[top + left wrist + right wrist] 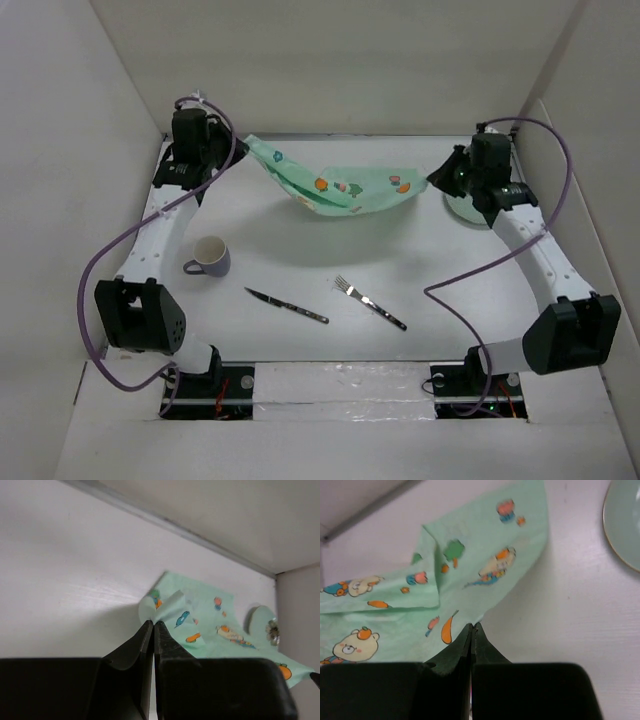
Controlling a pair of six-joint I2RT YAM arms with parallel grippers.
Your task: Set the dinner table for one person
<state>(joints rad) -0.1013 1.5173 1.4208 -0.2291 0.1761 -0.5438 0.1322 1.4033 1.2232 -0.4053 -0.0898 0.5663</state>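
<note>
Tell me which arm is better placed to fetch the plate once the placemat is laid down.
Right, probably. Both hands pinch the placemat, but the plate lies just beside the right hand, at the far right of the dinner table; the left hand is at the far left.

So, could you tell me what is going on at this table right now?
Both arms are handling the mint-green placemat. The left gripper is shut on one end and the right gripper on the other, so it sags between them over the far part of the dinner table. It is not yet laid flat. A mug, a knife and a fork lie nearer the arms, and a pale green plate sits at the far right.
</note>
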